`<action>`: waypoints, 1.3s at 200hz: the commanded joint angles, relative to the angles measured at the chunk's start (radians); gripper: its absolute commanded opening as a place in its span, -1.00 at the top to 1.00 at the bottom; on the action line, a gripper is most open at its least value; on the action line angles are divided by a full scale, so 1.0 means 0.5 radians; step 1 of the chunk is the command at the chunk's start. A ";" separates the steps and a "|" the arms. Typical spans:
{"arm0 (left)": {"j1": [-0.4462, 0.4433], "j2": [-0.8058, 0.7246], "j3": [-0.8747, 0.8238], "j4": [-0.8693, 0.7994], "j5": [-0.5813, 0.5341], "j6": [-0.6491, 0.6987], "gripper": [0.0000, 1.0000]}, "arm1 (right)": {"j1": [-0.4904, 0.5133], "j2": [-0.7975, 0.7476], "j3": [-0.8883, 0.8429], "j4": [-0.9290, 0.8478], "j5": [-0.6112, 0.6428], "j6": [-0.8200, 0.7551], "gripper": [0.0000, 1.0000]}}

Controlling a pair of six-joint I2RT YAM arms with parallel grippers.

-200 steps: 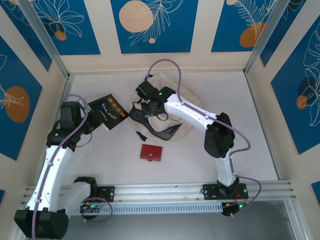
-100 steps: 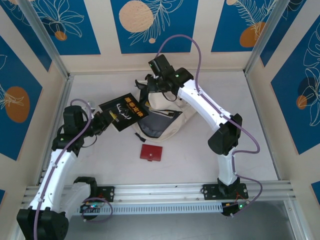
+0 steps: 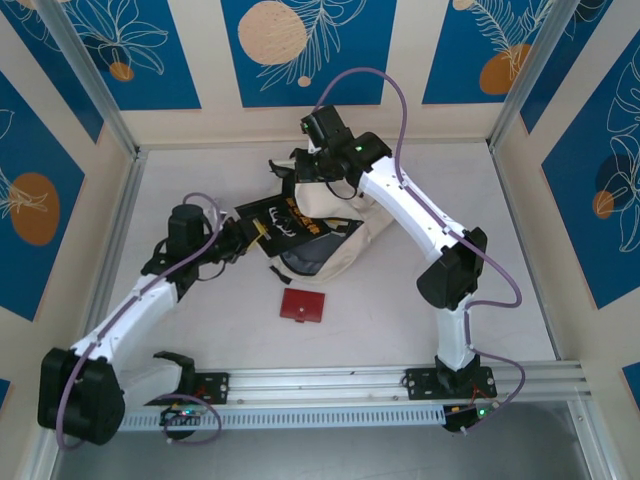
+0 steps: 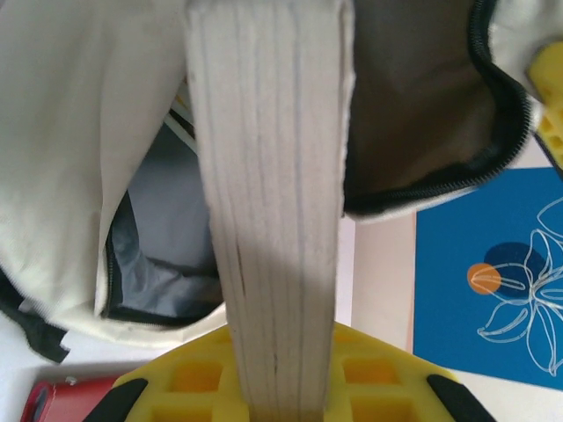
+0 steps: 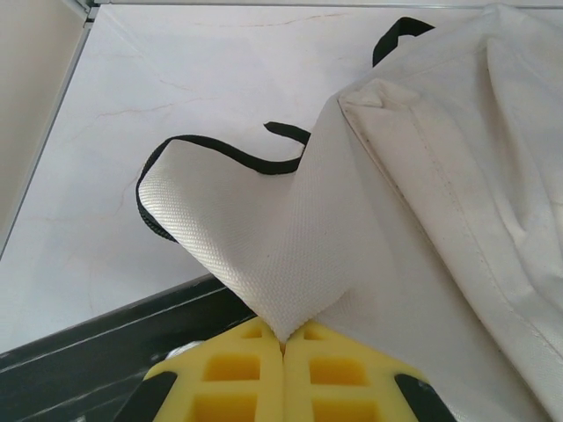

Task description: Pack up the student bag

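White table [image 3: 400,300], blue-and-cream wall panels [image 3: 300,50] behind. Bag [image 3: 345,250] lies mid-table toward far side, mouth open, grey lining showing. Right gripper [image 3: 300,175] clamped on fold of bag fabric [image 5: 457,176] at far edge, fingers [image 5: 283,352] meeting on cloth. Left gripper [image 3: 240,235] clamped on book [image 3: 285,220], page edge up in left wrist view [image 4: 273,220], far end at bag mouth [image 4: 79,132]. Red case [image 3: 303,306] flat on table, just near of bag.

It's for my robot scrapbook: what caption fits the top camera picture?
Left fingers hold a black book at the open student bag while right fingers pinch its cream fabric.
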 commanded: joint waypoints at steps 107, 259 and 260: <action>-0.226 0.392 0.238 0.766 -0.462 -0.255 1.00 | -0.032 -0.260 -0.207 0.225 -0.152 0.108 1.00; -0.327 0.630 0.366 0.963 -0.474 -0.364 1.00 | -0.071 -0.298 -0.224 0.249 -0.174 0.136 1.00; -0.327 0.626 0.364 0.959 -0.472 -0.365 1.00 | -0.071 -0.300 -0.224 0.250 -0.173 0.138 1.00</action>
